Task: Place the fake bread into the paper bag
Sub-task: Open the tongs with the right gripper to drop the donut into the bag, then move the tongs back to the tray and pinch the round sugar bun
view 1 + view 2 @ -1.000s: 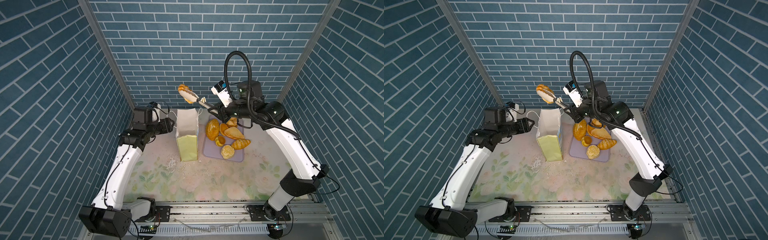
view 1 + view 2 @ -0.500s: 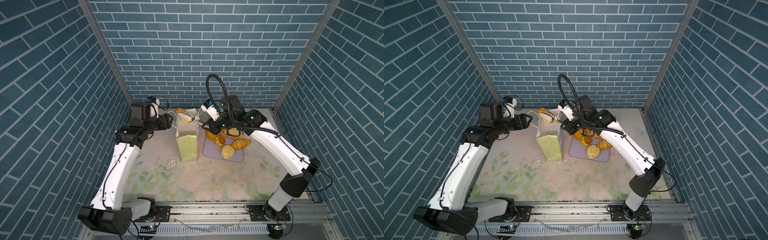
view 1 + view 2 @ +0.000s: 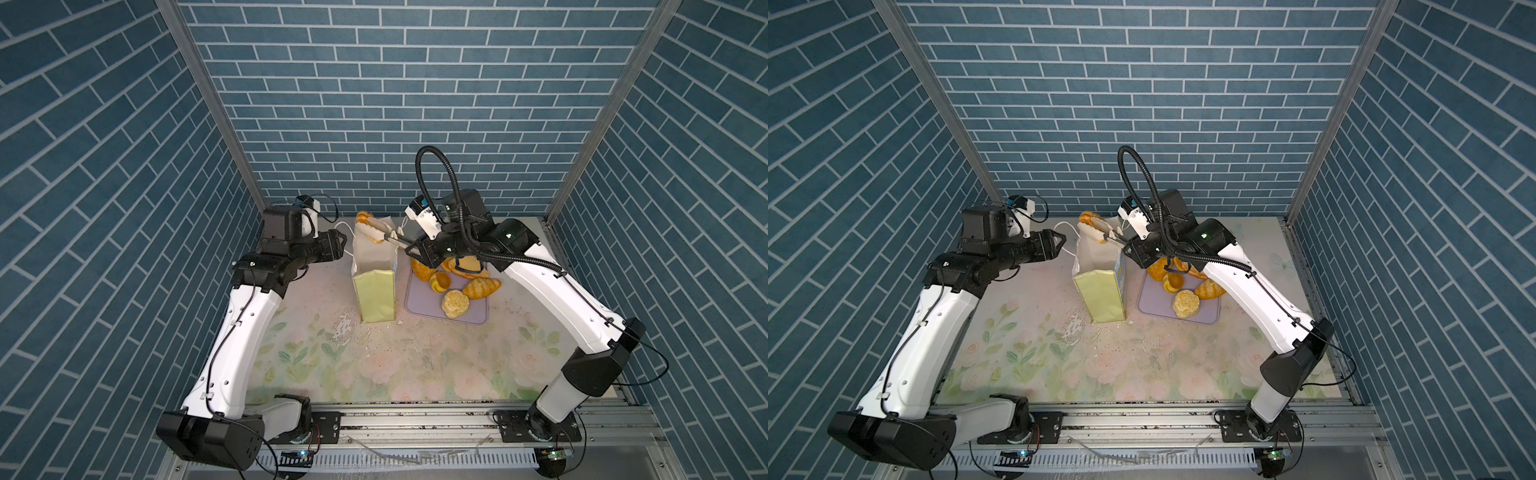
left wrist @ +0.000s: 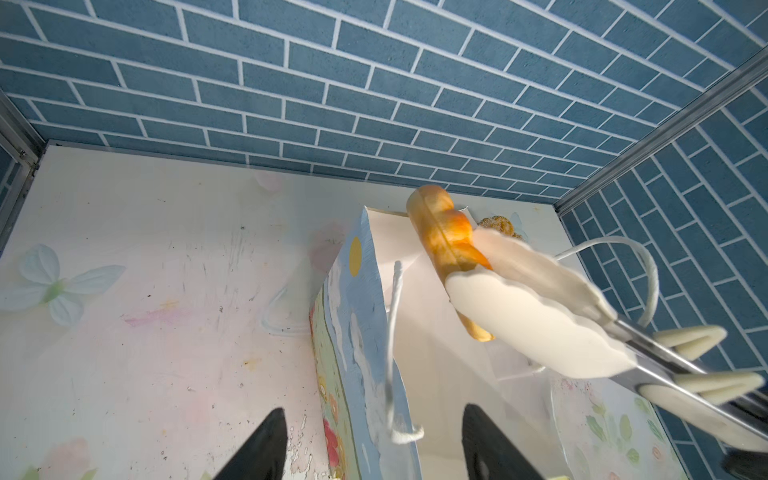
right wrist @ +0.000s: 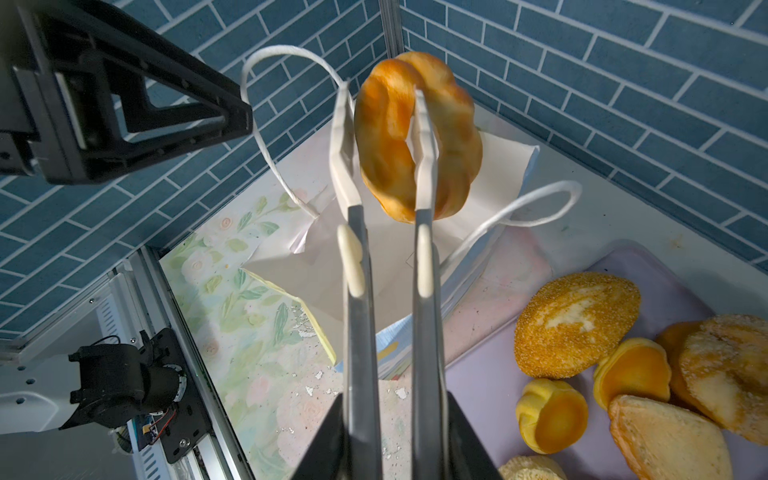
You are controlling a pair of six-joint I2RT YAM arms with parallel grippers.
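Observation:
The paper bag [image 3: 374,291] [image 3: 1100,295] stands upright with its mouth open. My right gripper [image 5: 395,415] [image 3: 415,249] is shut on metal tongs [image 5: 424,291] with white blades. One side of a golden twisted ring of fake bread [image 5: 415,137] [image 4: 444,237] [image 3: 365,219] sits between those blades. The ring hangs over the far rim of the bag's mouth. My left gripper [image 4: 374,449] [image 3: 338,243] is open beside the bag's left wall [image 4: 357,332], by a cord handle [image 5: 266,124]. More fake bread lies on the tray: a seeded loaf [image 5: 575,320], a croissant [image 3: 482,287] and a bun [image 3: 455,303].
A flat lavender tray [image 3: 469,316] [image 3: 1208,318] lies right of the bag, under my right arm. White flakes [image 3: 343,328] litter the floral mat in front of the bag. Brick walls close in on three sides, and a metal rail [image 3: 415,419] runs along the front.
My right arm has brought the ring down from high above to the bag's mouth. The tongs' blades have spread a little. My left gripper has barely moved.

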